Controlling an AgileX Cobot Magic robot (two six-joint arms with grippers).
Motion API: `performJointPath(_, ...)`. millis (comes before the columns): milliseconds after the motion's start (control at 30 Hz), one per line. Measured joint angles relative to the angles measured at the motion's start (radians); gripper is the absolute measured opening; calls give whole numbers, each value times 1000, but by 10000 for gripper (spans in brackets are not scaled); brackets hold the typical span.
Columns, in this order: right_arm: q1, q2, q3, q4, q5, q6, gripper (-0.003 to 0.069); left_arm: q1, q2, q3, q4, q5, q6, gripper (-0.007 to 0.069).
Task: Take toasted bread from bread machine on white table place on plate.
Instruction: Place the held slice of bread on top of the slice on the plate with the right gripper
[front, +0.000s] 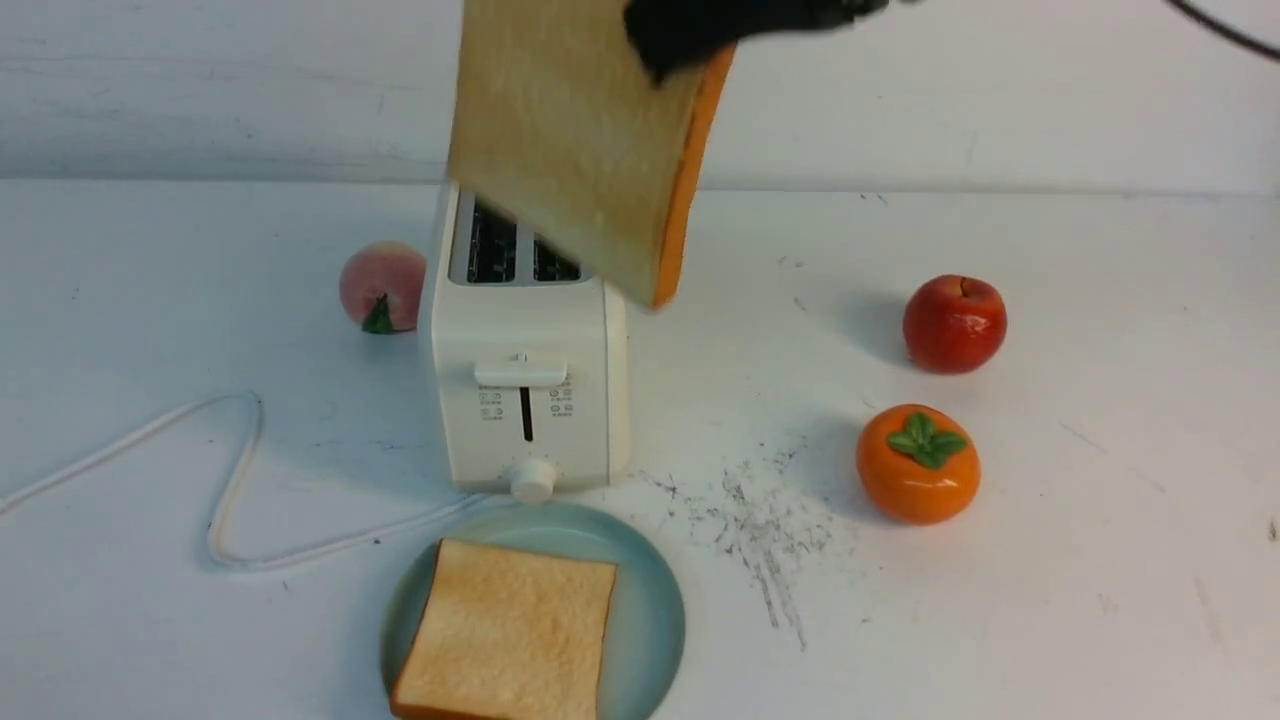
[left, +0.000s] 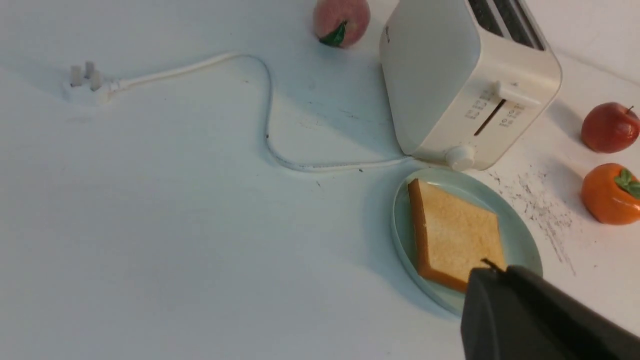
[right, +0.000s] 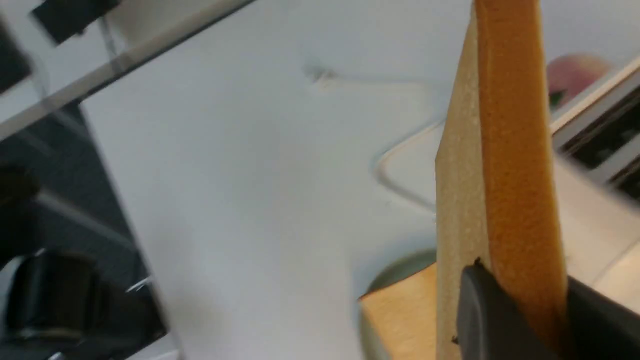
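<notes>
One slice of toasted bread (front: 510, 630) is laid flat on the plate (front: 650, 600), at the bottom middle of the front view, just in front of the bread machine (front: 530, 400). That half of the job looks done. The second slice (front: 570, 140) is held high at the top middle, tilted, above the machine, and no bread is seen in the slots. It is pinched at its top corner by the right gripper (front: 690, 35). It is yet to be put on the plate. The left gripper (left: 525, 310) is seen only partly, but it is closed.
</notes>
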Motion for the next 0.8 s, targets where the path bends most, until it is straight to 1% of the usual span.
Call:
performJointPath(67, 0, 16, 67, 74, 6, -45, 93, 0, 0, 0, 0, -10, 0, -14)
performJointPath(167, 0, 57, 214, 186, 6, -165, 93, 0, 0, 2, 3, -15, 0, -14)
performJointPath(200, 0, 60, 223, 192, 6, -173, 93, 0, 0, 2, 3, -15, 0, -14)
performJointPath(233, 0, 88, 293, 229, 3, -229, 93, 0, 0, 12, 3, -17, 0, -14)
performJointPath(267, 0, 107, 330, 250, 1, -254, 93, 0, 0, 17, 1, -17, 0, -14)
performJointPath(333, 0, 144, 383, 284, -8, -281, 93, 0, 0, 33, -3, -17, 0, -14)
performJointPath(433, 0, 181, 410, 305, -31, -288, 93, 0, 0, 47, -5, -15, 0, -14)
performJointPath(533, 0, 249, 413, 315, -92, -290, 93, 0, 0, 60, -9, -13, 0, -14)
performJointPath(700, 0, 319, 413, 317, -119, -291, 94, 0, 0, 60, -30, -13, 0, -14)
performJointPath(800, 0, 347, 413, 316, -140, -291, 118, 0, 0, 60, -40, -13, 0, -14)
